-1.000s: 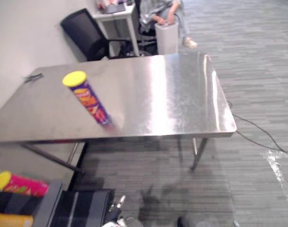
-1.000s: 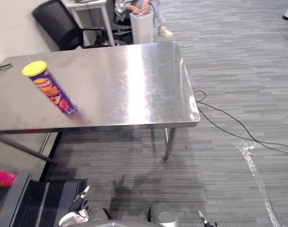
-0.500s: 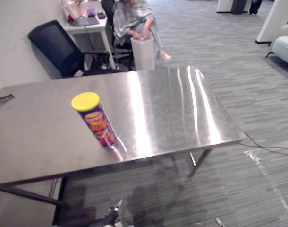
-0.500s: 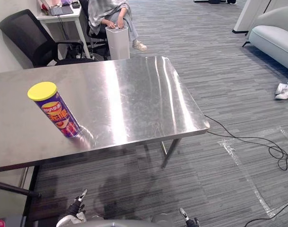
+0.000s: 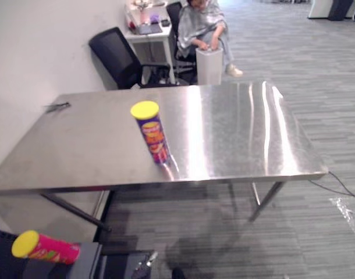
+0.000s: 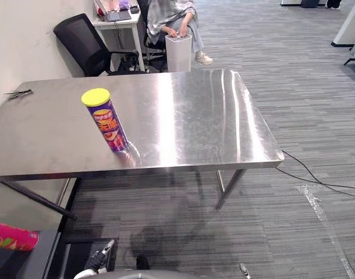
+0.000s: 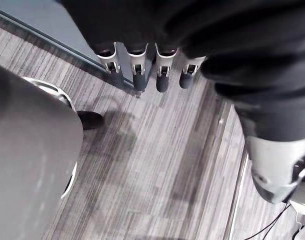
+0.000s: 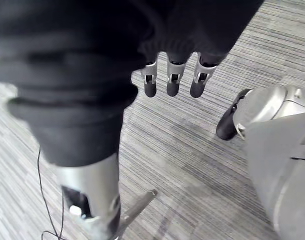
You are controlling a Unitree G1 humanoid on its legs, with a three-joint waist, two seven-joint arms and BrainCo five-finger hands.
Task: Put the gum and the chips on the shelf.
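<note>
The left hand (image 7: 139, 75) hangs over the grey carpet (image 7: 157, 165) on the near side of the steel table (image 6: 195, 116), fingers straight and apart, holding nothing. The right hand (image 8: 172, 80) hangs the same way over the carpet, fingers straight and empty. The chips can (image 6: 109, 122), purple with a yellow lid, stands upright on the table, left of its middle and close to its near edge. Below the table's near-left corner a pink tube (image 5: 43, 249) with a yellow lid lies on its side on a dark shelf (image 5: 84, 258); what it holds cannot be told. A small dark object (image 6: 17, 93) rests at the table's far-left corner. Beyond the table's far edge stand a black office chair (image 6: 84, 43) and a white desk (image 6: 116, 17), and a seated person (image 6: 166, 14) holds a white bin (image 6: 178, 52)
</note>
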